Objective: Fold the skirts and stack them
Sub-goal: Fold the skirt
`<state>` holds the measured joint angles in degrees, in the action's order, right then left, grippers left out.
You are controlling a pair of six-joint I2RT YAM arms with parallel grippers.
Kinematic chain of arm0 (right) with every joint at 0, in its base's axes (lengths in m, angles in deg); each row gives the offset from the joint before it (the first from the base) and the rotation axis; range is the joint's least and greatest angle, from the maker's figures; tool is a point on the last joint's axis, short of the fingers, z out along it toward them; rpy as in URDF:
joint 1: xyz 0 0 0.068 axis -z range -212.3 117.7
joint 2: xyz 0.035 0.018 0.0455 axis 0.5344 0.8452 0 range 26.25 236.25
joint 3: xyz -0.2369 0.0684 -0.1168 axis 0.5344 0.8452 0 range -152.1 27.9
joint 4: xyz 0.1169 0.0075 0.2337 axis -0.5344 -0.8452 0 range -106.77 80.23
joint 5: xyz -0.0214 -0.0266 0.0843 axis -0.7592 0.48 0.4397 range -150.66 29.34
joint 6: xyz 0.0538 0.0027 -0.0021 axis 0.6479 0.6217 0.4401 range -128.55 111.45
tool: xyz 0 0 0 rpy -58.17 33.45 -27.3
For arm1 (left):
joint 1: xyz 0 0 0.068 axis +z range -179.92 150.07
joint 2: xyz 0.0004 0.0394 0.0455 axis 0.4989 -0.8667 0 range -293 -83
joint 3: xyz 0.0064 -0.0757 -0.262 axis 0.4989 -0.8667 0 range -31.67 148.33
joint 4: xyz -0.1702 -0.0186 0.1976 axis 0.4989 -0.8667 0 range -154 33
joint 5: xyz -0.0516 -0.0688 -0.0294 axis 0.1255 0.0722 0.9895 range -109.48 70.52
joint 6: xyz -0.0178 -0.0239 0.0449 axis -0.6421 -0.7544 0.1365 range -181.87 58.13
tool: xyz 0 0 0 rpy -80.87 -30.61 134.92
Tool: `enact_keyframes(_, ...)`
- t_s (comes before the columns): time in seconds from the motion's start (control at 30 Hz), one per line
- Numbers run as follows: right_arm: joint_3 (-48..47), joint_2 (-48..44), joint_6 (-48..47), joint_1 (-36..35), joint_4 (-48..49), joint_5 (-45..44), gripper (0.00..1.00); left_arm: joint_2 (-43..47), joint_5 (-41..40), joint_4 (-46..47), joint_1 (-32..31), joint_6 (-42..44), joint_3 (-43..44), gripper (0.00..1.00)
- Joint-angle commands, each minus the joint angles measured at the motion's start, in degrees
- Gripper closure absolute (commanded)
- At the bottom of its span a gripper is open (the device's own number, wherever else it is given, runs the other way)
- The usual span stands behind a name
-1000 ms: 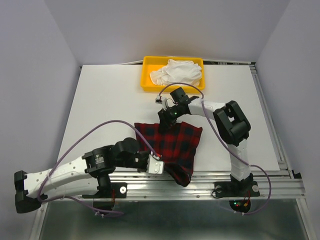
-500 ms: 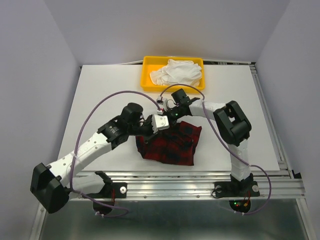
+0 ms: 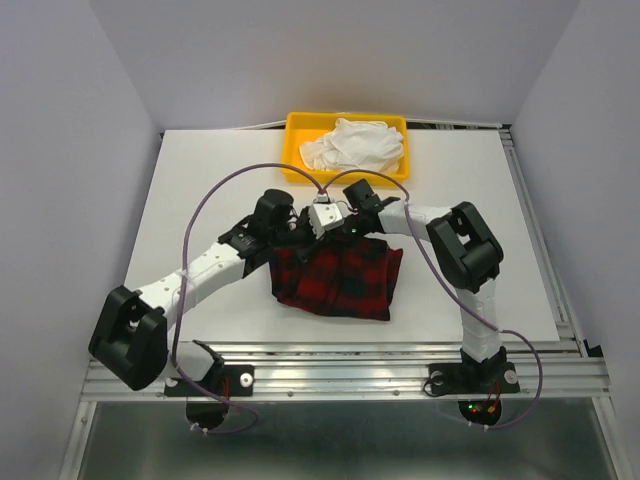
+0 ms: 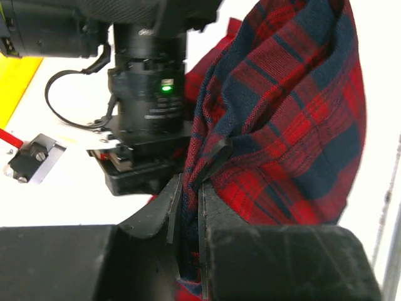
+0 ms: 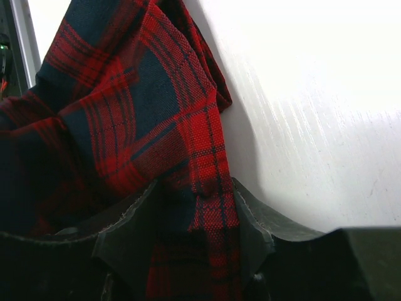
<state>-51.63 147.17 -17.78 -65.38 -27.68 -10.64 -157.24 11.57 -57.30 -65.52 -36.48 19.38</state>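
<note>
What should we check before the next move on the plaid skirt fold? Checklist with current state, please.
1. Grip of left pincer on plaid skirt edge: ok, shut on the cloth.
2. Grip of right pincer: cannot tell; cloth sits between its fingers.
3. Folded edges aligned at the far side: cannot tell; both arms cover them.
4. Whole plaid skirt on the table: not ok; the left pincer holds part of it up.
5. Gap between the two pincers: cannot tell; they are very close.
6. Fold of the white garment: not ok; it lies crumpled in the yellow tray.
</note>
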Motion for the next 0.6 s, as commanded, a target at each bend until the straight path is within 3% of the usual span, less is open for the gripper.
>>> enact_keyframes(0.0, 2.10, 1.07, -1.40, -0.85, -1.95, -0.36, 0.48, -3.28, -4.33, 10.48, 0.70, 0.45, -0.94, 1.00)
enact_keyframes(0.27, -2.38, 1.42, -0.17, -0.85, -4.41, -5.54, 0.48, -5.84, -4.24, 10.14, 1.40, 0.89, -3.23, 1.00)
enact_keyframes(0.4, -4.58, 0.19, 2.45, -0.23, -4.68, -8.18, 0.27, -2.85, -2.75, 8.38, 1.58, 2.47, -5.95, 1.00)
enact_keyframes(0.57, -11.59, -0.25, 8.78, 4.33, -4.59, -9.86, 0.23, 1.81, 1.03, 5.66, 1.67, 4.15, -7.89, 1.00)
